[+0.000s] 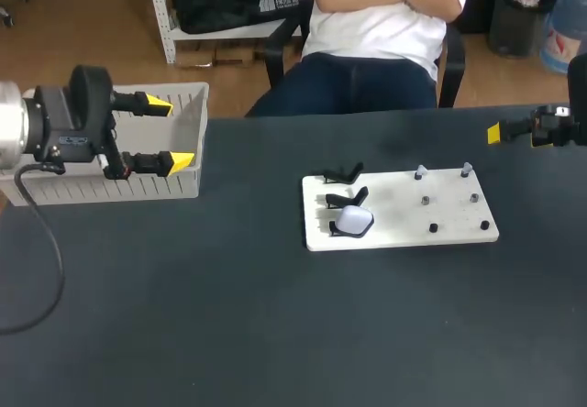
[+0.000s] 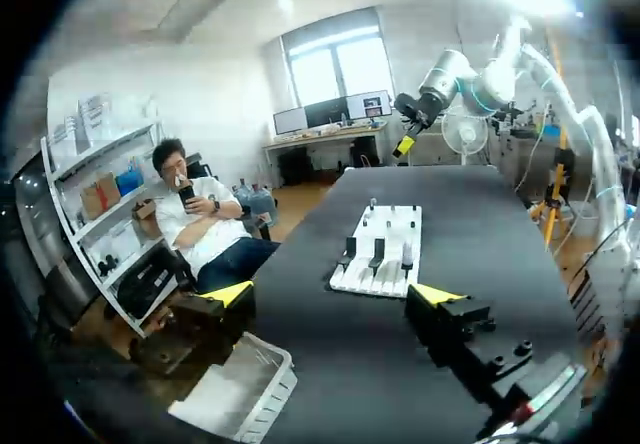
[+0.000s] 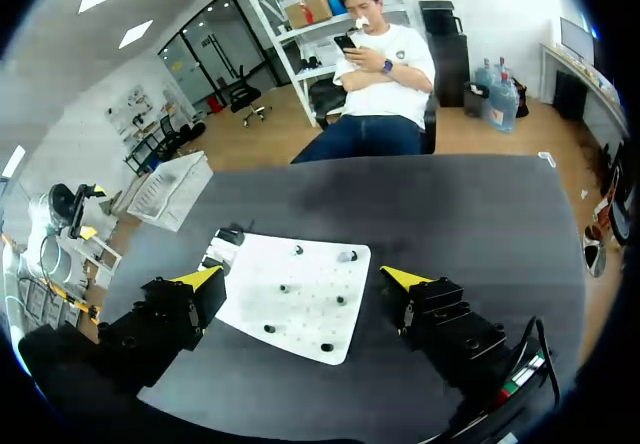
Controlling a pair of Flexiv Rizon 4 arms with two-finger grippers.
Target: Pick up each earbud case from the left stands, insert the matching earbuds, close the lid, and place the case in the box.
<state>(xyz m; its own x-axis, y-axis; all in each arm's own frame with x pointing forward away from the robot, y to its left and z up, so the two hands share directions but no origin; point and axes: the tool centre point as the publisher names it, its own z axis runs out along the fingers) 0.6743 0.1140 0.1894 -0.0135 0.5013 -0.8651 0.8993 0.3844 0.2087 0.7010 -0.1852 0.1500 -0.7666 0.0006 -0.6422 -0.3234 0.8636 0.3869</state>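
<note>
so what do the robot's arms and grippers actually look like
The left arm is a silver-grey tube ending in a black wrist block, with a black cable hanging from it. The left gripper and right gripper have black blocky fingers with yellow wedge tips.

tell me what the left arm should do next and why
Probably swing the left gripper over to the white earbud case on the white board. That gripper is open and empty by the box, and the case is the only one seen on the three black stands.
</note>
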